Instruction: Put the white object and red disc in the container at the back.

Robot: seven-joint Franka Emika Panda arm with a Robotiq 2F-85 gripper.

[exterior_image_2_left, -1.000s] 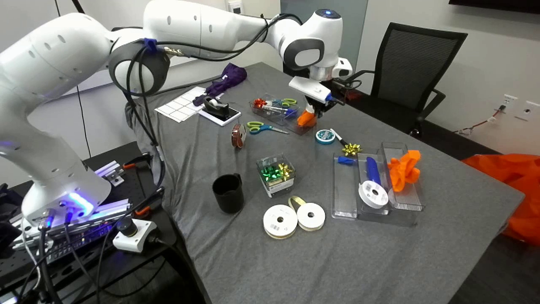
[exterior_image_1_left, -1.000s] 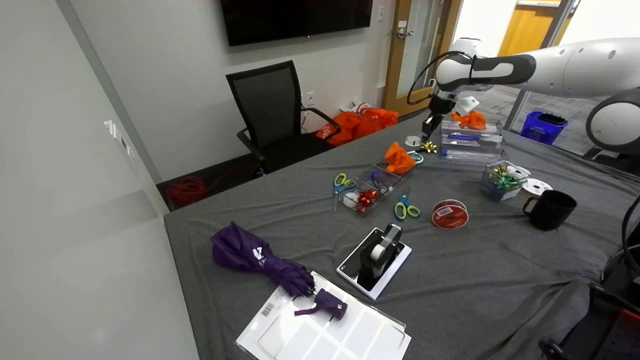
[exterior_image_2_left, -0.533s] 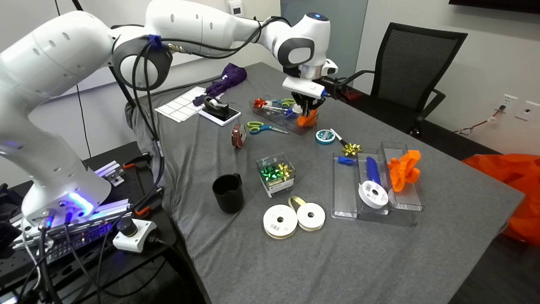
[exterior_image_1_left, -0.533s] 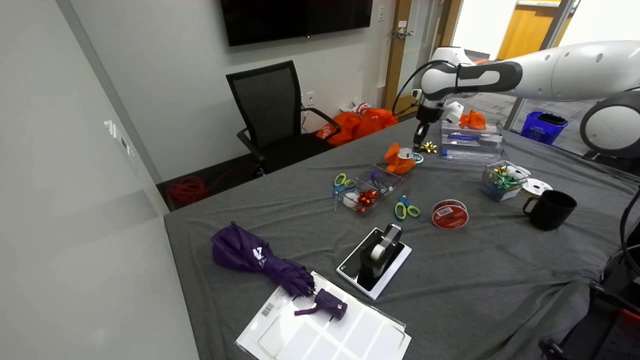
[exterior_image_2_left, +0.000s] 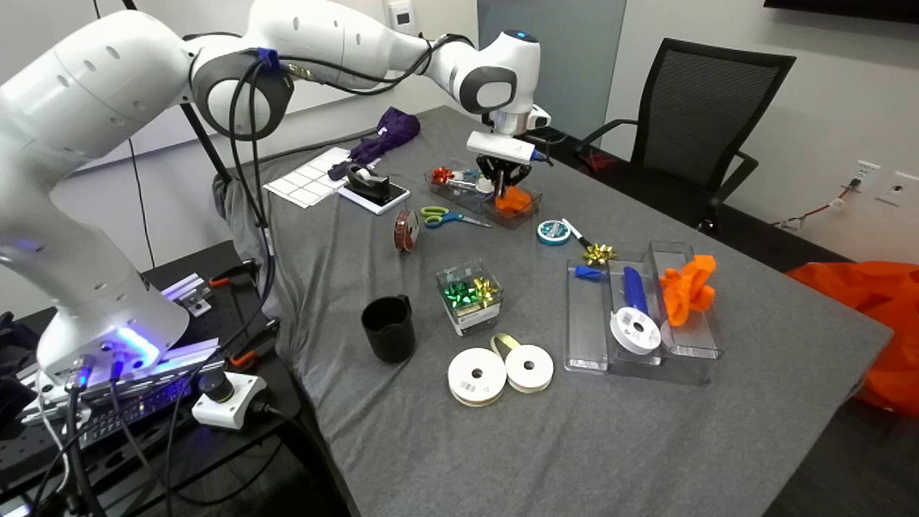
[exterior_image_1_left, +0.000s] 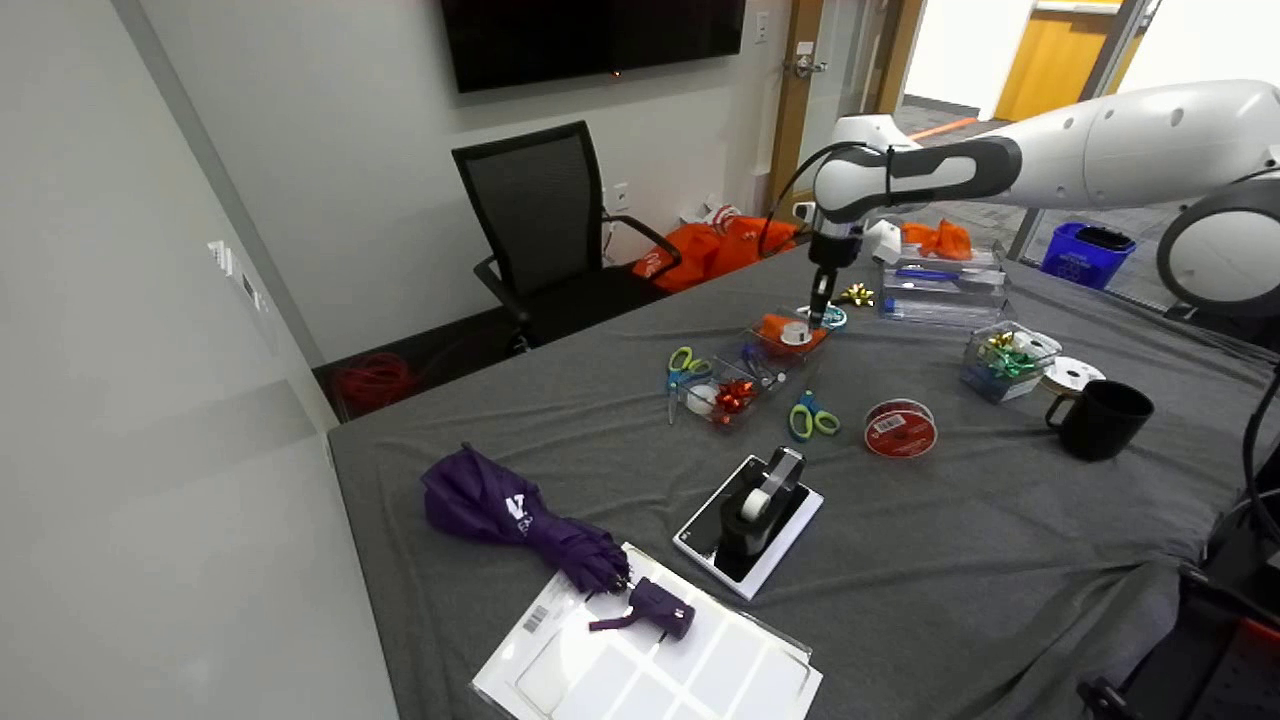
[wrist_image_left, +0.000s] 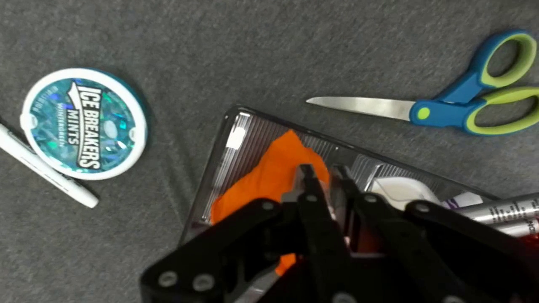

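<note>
While the end effector [exterior_image_2_left: 500, 194] is positioned over the right-hand end of the clear container [wrist_image_left: 244, 155], its fingers are drawn together, grasping the white object [exterior_image_1_left: 794, 332], which shows at the fingertips in both exterior views. Directly below, an orange object [wrist_image_left: 269, 172] lies in that end compartment; whether the white object touches it cannot be determined. Silver tubes [wrist_image_left: 497, 210] and a red bow [exterior_image_2_left: 441, 174] occupy the container farther left.

The red disc [exterior_image_2_left: 406, 230] stands on its edge on the tabletop [exterior_image_2_left: 761, 402], outside the container and well apart from the end effector. Seen in an exterior view, it sits left of and nearer than the container, with scissors [wrist_image_left: 442, 112] lying just to its right. To the right of the container rests a mint tin [wrist_image_left: 84, 126], beside a white marker [wrist_image_left: 50, 173]. At near right is a three-bay organizer [exterior_image_2_left: 587, 323], a white spool [exterior_image_2_left: 635, 330] lying over its middle bay. A black mug [exterior_image_2_left: 391, 334] stands upright at near left.
</note>
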